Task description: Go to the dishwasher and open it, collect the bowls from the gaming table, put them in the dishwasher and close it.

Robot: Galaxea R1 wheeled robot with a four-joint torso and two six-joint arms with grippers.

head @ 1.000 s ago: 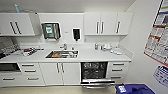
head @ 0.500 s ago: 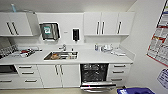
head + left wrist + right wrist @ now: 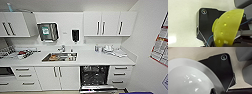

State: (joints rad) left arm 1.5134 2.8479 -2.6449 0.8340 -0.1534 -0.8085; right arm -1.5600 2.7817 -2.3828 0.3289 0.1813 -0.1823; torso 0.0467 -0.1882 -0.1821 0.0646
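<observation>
White cabinets (image 3: 110,23), counter (image 3: 92,58), steel sink (image 3: 60,57).

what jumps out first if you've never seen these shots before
Probably the yellow-green bowl looming large in the left wrist view, and the pale grey bowl just as large in the right wrist view. In the head view, the dishwasher gapes open, dark under the white counter, right of the sink.

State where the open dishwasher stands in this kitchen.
In the head view the dishwasher sits under the white counter, right of the sink, between double cabinet doors and a drawer stack.
</observation>
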